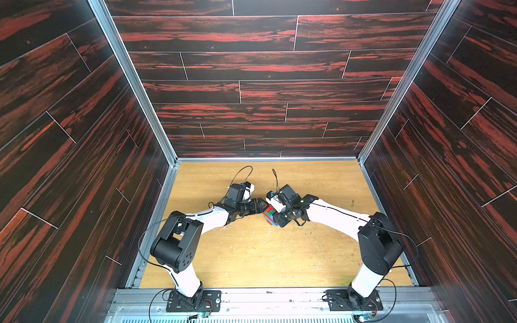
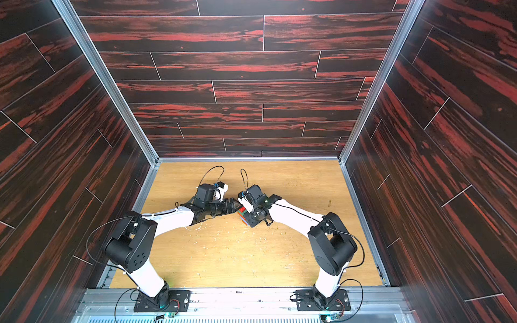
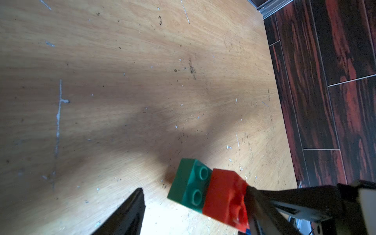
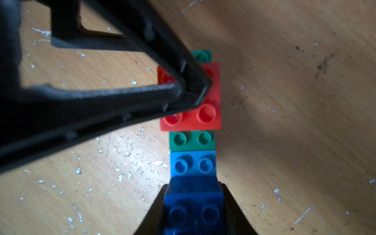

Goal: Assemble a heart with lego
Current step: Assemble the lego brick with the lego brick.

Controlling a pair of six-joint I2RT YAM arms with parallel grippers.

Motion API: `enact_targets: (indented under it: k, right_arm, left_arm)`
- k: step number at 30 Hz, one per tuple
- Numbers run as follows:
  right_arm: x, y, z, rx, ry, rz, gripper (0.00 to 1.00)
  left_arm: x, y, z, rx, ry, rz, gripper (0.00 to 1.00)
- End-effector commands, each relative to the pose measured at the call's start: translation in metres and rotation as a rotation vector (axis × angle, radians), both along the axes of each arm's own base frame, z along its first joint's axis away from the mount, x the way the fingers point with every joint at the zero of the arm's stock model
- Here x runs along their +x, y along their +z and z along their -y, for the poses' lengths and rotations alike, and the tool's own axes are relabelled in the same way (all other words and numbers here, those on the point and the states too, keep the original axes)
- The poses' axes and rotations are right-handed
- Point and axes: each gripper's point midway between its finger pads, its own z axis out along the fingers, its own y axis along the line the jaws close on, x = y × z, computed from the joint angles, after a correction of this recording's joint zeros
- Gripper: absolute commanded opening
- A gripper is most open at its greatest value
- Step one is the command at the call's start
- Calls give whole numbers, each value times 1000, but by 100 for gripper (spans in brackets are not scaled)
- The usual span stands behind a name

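The heart [image 4: 209, 116] is a stepped row of joined lego: green, red, green, light blue [image 4: 193, 162] and dark blue [image 4: 193, 203]. In both top views it shows as a small coloured cluster [image 1: 268, 214] [image 2: 242, 216] mid-table between the two arms. My right gripper [image 4: 194, 186] is shut on the dark-blue end brick, one finger on each side. My left gripper [image 3: 194, 191] is open around the other end. One of its fingers [image 3: 256, 199] touches the red brick [image 3: 225, 199]; the other [image 3: 138, 201] stands apart from the green brick [image 3: 189, 183]. The cluster is held up off the table.
The wooden table [image 1: 251, 251] is scratched and flecked with white chips. Dark red-streaked walls [image 1: 84, 167] with aluminium rails close it in on three sides. Both arm bases [image 1: 193, 300] sit on the front rail.
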Motion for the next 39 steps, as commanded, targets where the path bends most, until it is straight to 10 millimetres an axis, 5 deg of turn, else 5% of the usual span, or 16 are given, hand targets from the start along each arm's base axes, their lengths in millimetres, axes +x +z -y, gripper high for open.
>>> enact_targets:
  k: [1, 12, 31, 33, 39]
  right_arm:
    - [-4, -9, 2, -7, -2, -39, 34]
    - [-4, -15, 4, -16, -16, -47, 28]
    - [-6, -22, 3, -11, -16, -61, 25]
    - [-6, -22, 2, -11, -16, -63, 25]
    - [-4, -18, 3, -3, -35, -56, 26]
  left_arm:
    - [2, -20, -8, 16, 73, -53, 76]
    - [-15, -37, -6, -27, 108, -95, 65]
    - [-35, -70, -10, 144, 83, -116, 49]
    - [-34, -63, -13, 165, 85, -92, 49]
    - [-22, -1, -16, 152, 104, 33, 67]
